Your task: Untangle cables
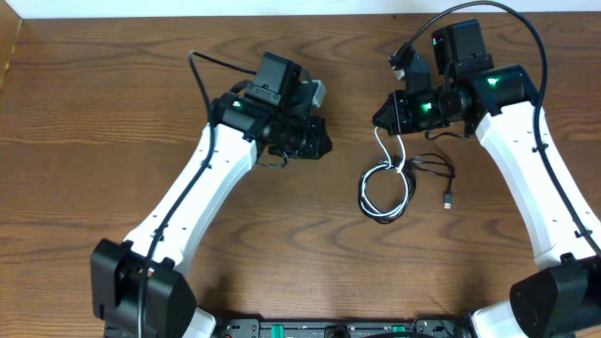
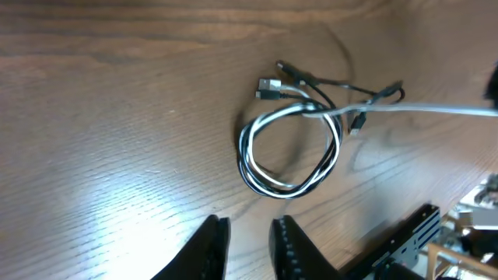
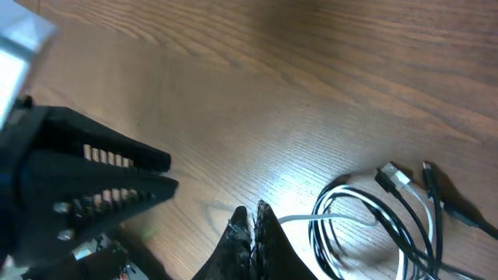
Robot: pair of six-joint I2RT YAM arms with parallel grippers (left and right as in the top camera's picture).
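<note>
Bare wood table [image 1: 113,113], the cables [image 1: 386,194] bundled at 6 o'clock just under your right gripper [image 3: 253,227], which is pinched closed on the taut white cable [image 2: 424,110]; your left gripper [image 2: 249,237], slightly parted and empty, sits farther off, bundle at its 4 o'clock.

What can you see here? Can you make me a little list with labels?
Place: wooden table
Cables: one white cable and thin black cables, looped together in a coil
Plugs: loose ends stick out beside the coil, one a silver plug
Right gripper: shut, pinching the white cable, which stretches from it to the coil
Left gripper: a little open, holding nothing, off to one side of the coil
Untangled yet: no, the cables are twisted together
</note>
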